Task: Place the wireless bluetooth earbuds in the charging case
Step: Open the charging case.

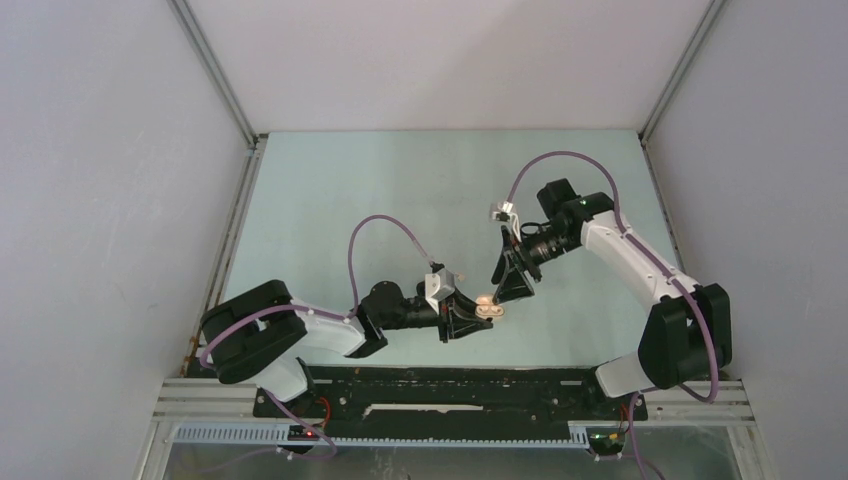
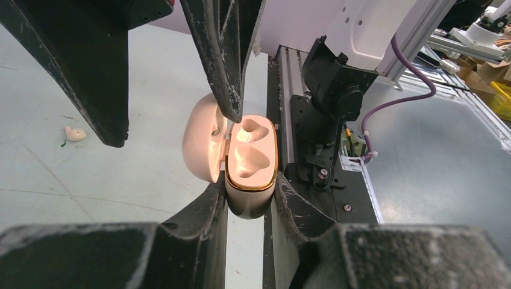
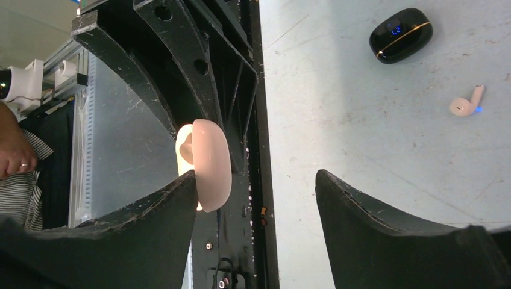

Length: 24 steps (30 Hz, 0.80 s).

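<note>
My left gripper [image 2: 250, 188] is shut on the base of an open beige-pink charging case [image 2: 252, 162] with a gold rim. It holds the case up near the table's front edge [image 1: 488, 308]. The case's lid [image 2: 202, 144] hangs open to the left, and both wells look empty. My right gripper [image 3: 256, 177] is open and empty, just above the case [image 1: 513, 283]. One of its fingers [image 3: 150, 223] is against the lid [image 3: 211, 162]. A beige-pink earbud [image 3: 466, 105] lies on the table. A small pale earbud also lies on the table in the left wrist view [image 2: 75, 133].
A closed black case [image 3: 401, 35] with a gold band and a blue light lies on the table beyond the earbud. The black base rail [image 1: 450, 390] runs along the near edge. A person's hand [image 3: 12, 150] shows outside the cell.
</note>
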Each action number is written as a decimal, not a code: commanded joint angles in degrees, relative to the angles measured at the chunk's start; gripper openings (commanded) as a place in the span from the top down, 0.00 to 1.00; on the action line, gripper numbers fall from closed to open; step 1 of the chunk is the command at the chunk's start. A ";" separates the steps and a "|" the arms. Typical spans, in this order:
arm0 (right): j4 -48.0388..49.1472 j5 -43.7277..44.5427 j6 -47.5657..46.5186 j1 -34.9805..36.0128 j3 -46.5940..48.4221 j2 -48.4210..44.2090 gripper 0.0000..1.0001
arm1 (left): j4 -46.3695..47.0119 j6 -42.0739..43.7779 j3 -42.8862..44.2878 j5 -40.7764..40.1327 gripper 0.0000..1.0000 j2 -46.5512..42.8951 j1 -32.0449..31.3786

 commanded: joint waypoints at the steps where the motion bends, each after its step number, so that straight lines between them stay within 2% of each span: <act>1: -2.03 -2.88 -2.21 0.42 2.48 0.26 0.28 | 2.98 1.00 1.29 0.71 1.00 -0.85 -0.28; 11: -8.61 -3.82 -7.44 0.00 4.93 -3.15 0.27 | 2.27 0.71 1.80 -0.50 1.00 0.39 -0.28; 20: -5.13 -2.63 -3.19 -8.19 6.33 -5.99 0.26 | 6.66 -0.39 0.31 -0.55 1.00 3.16 -0.19; 24: 2.22 6.83 5.45 -9.36 5.67 -6.85 0.26 | 8.10 -1.19 -0.52 -1.11 1.00 2.79 -0.19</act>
